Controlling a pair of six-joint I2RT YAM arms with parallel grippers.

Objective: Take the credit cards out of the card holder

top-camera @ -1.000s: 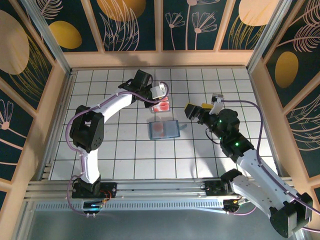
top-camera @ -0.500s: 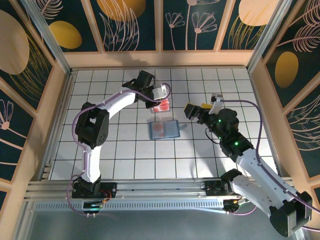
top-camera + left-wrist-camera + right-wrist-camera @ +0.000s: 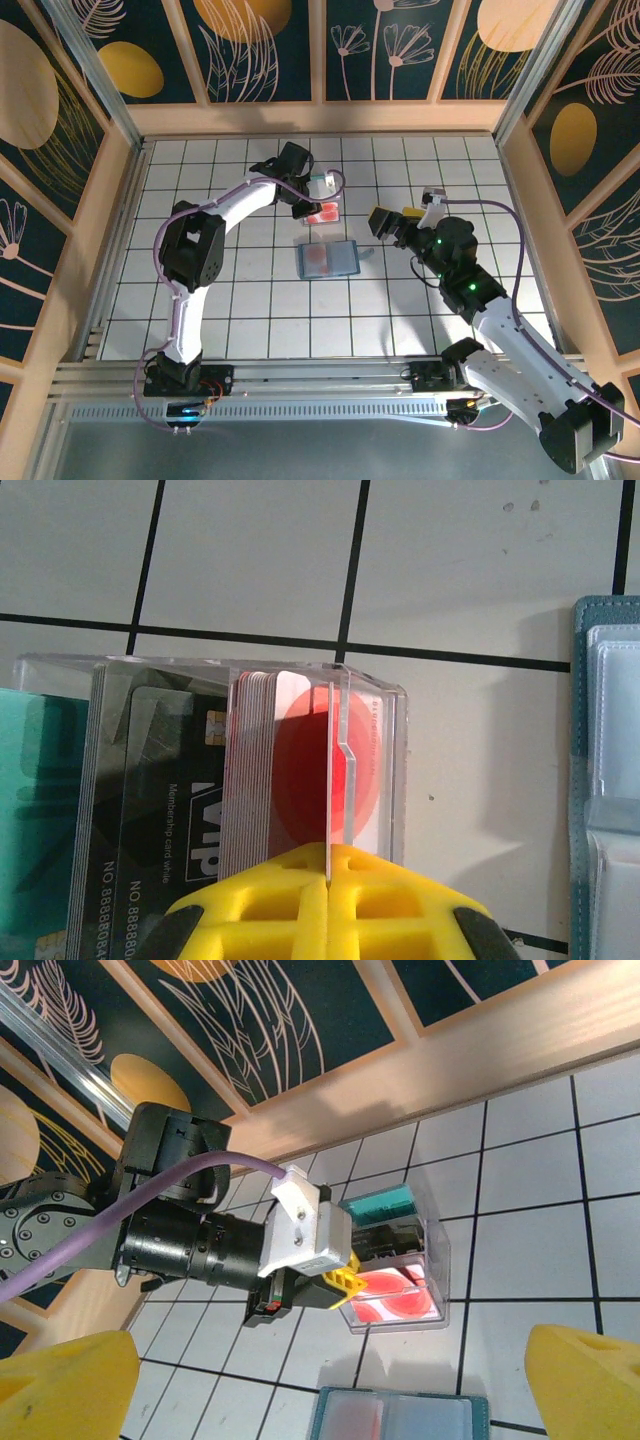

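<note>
Tiled tabletop: card holder (image 3: 327, 259) lies open at ctr. Teal card (image 3: 35, 810) and whitish-pink cards (image 3: 300, 770) sit just behind it, under L gripper (image 3: 332, 710), which is clamped shut; hold on a card unclear. R gripper (image 3: 392, 220) gapes wide. Best to leave cards flat, clear of holder.

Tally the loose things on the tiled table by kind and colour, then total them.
Teal card: 1
Dark cards: several
White cards with red disc: many
Clear box: 1
Card holder: 1
Total: well over 5
The red patch inside the holder may be another card; I cannot tell.

Card holder (image 3: 608, 780) partly beyond right edge
</note>
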